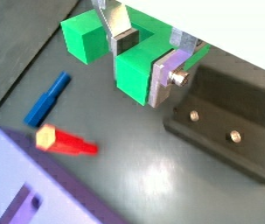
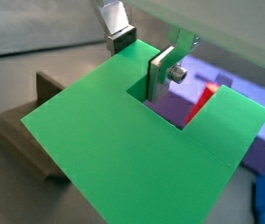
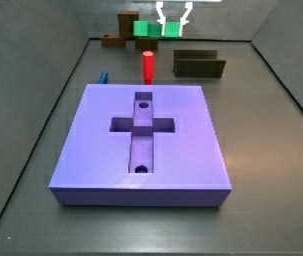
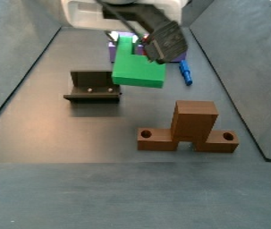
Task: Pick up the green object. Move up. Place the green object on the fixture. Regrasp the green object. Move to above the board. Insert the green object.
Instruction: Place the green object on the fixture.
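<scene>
Green object (image 4: pixel 138 68) clamped in gripper (image 1: pixel 146 54) jaws, above floor

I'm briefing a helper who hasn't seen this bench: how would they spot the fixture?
Start at the big purple board. Beyond its far end stands the fixture, a dark U-shaped bracket, beside the gripper holding the green object. Unlike the lighter brown block, it has two shiny screws in its base.
</scene>
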Controlling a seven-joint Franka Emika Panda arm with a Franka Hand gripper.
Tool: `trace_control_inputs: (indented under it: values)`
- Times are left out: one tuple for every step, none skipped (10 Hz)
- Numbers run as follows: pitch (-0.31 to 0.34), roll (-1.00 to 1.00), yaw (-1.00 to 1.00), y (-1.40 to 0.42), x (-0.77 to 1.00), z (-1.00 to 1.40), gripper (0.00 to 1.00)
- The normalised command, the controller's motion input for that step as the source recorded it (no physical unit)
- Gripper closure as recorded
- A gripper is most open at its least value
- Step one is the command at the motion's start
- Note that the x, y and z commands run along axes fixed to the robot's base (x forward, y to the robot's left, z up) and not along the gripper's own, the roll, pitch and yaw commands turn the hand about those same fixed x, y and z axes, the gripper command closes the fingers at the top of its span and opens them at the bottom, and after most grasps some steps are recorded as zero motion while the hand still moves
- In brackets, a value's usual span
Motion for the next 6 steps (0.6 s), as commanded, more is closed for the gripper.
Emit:
trace_control_inputs:
  values:
    - [0.080, -1.00, 0.11, -0.06, 0.46, 0.05, 1.00]
    - [0.089, -1.00, 0.11, -0.05, 0.45, 0.06, 1.00]
    - [0.106, -1.00, 0.12, -0.05, 0.43, 0.06, 1.00]
    - [0.117, -1.00, 0.12, -0.03, 0.42, 0.07, 1.00]
    - [0.100, -1.00, 0.13, 0.00, 0.37, 0.07, 1.00]
    - [0.103, -1.00, 0.14, -0.01, 0.37, 0.07, 1.00]
